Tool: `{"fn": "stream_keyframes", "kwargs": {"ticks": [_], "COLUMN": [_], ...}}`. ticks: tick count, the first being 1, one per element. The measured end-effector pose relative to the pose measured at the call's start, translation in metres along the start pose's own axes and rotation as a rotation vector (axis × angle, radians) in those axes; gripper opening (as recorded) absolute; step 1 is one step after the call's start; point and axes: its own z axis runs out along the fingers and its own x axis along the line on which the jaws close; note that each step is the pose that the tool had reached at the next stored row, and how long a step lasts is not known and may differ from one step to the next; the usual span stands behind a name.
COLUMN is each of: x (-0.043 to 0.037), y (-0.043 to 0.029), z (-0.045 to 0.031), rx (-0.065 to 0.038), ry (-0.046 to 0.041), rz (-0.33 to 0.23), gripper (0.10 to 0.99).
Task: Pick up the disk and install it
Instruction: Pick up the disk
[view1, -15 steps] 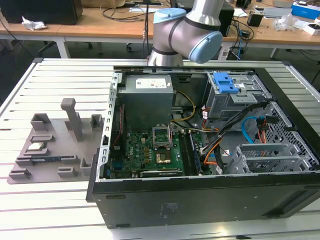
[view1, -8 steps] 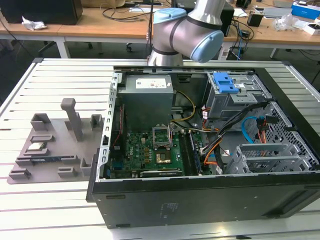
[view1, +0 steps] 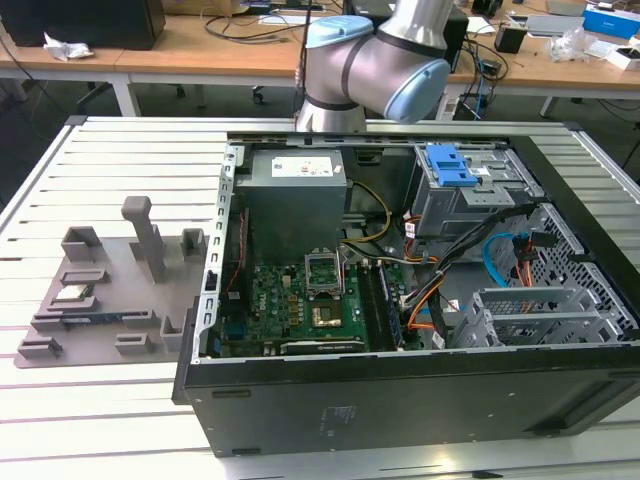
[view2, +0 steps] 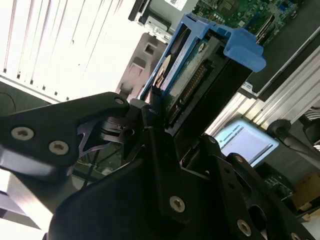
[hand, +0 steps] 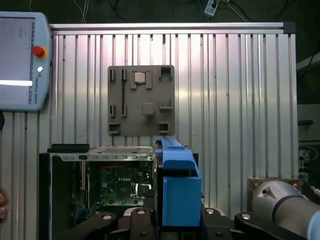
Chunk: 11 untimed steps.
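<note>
- The tool (view2: 180, 107) is clamping the disk (view2: 192, 80) between its black fingers (view2: 156, 107), so it is closed narrowly on the drive and carrying it edge-on.
- In the second wrist view the disk's bright blue bracket is framing the metal body, and a row of connector pins is showing along one edge.
- In the first wrist view the disk (hand: 181, 192) is standing up out of the tool (hand: 175, 222), with its blue end facing the camera.
- The disk is hanging in the air above the open computer case (hand: 100, 185), touching nothing but the tool.
- In the exterior view the arm (view1: 370, 60) is reaching up out of the top middle of the frame, behind the computer case (view1: 400, 400).
- The case is lying open in the middle of the frame, showing the green motherboard (view1: 300, 300) and a blue latch (view1: 455, 165) on a grey cage at upper right.
- A grey fixture plate (view1: 110, 300) is lying on the slatted surface (view1: 120, 150) at the exterior view's left, beside the case, and is carrying a small silver chip (view1: 75, 293).
</note>
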Motion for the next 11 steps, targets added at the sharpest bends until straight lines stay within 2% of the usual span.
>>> {"fn": "stream_keyframes", "kwargs": {"ticks": [3, 7, 11], "x": [-0.0002, -0.0003, -0.0006], "y": [-0.0111, -0.0216, -0.0372], "z": [0.0068, 0.0131, 0.0226], "rx": [-0.001, -0.002, -0.003], "ry": [0.0008, 0.0017, 0.0030], "rz": [0.000, 0.000, 0.000], "gripper": [0.361, 0.361, 0.361]}}
